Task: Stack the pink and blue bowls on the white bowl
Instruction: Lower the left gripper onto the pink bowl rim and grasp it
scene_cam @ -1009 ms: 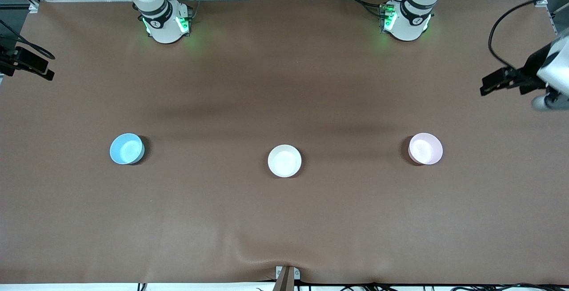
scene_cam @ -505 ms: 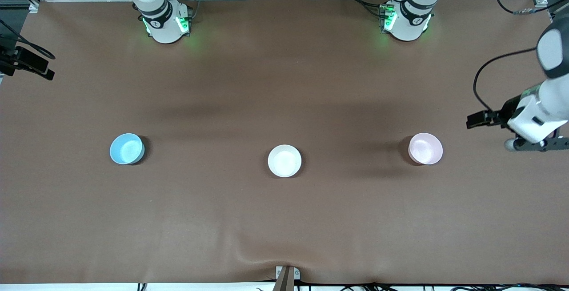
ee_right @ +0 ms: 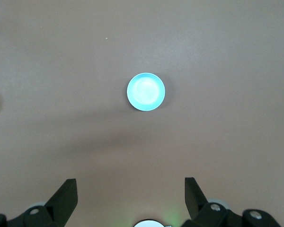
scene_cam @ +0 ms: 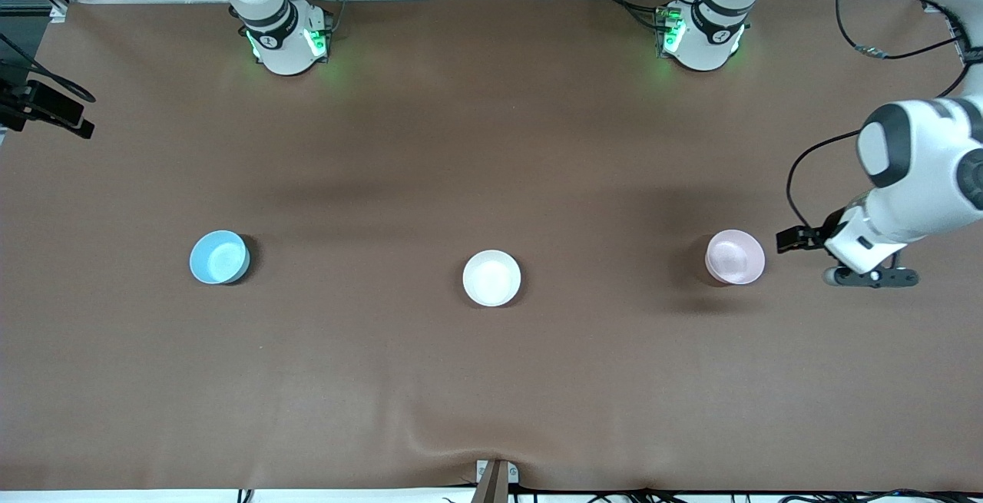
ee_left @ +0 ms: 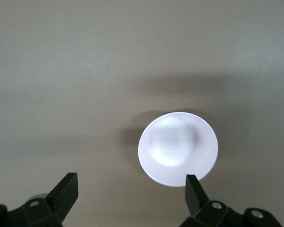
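Front view: three bowls are seen standing apart in a row on the brown desk (scene_cam: pixel 491 380). The white bowl (scene_cam: pixel 491 278) is placed in the middle, slightly nearer to the front camera than the other two. The blue bowl (scene_cam: pixel 219 257) is set toward the right arm's end of the desk, and the pink bowl (scene_cam: pixel 735 256) toward the left arm's end. All three are upright and nothing is stacked.

The left gripper (scene_cam: pixel 872 276) is held in the air over bare desk just beside the pink bowl, toward the left arm's end. In the left wrist view its fingers (ee_left: pixel 66 191) are spread wide with nothing between them, and the pink bowl (ee_left: pixel 178 148) is seen below, touched by neither finger.

The right gripper (ee_right: pixel 131 196) is shown at the left edge of the front view and in the right wrist view, held high above the desk with its fingers (ee_right: pixel 66 194) spread wide and empty; the blue bowl (ee_right: pixel 146 91) is seen well below it.
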Action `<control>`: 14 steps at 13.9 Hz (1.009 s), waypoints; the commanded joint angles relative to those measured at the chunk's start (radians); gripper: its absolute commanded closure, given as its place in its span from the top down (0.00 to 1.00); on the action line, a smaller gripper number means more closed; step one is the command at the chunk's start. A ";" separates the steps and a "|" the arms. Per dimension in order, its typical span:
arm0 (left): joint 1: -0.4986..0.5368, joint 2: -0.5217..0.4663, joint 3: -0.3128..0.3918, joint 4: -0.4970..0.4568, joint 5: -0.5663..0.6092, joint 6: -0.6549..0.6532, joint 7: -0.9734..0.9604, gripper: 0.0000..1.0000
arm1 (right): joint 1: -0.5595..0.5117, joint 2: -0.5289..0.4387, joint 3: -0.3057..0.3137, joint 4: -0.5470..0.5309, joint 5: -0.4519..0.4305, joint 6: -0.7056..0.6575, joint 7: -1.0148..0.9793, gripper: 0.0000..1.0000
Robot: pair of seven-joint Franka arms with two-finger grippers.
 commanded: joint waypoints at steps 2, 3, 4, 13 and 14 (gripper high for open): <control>0.006 0.070 -0.007 -0.025 0.021 0.121 0.011 1.00 | 0.005 -0.005 -0.001 0.000 -0.014 -0.008 0.005 1.00; 0.004 0.087 -0.007 -0.037 0.021 0.155 0.011 1.00 | 0.005 -0.005 -0.001 0.000 -0.014 -0.008 0.005 1.00; 0.004 0.099 -0.007 -0.051 0.021 0.189 0.012 0.97 | 0.005 -0.005 0.000 0.000 -0.014 -0.008 0.005 1.00; 0.006 0.149 -0.010 -0.109 0.021 0.272 0.071 0.59 | 0.005 -0.005 -0.001 0.000 -0.014 -0.008 0.005 1.00; 0.003 0.147 -0.010 -0.109 0.021 0.272 0.072 0.49 | 0.005 -0.005 -0.001 0.000 -0.014 -0.008 0.005 1.00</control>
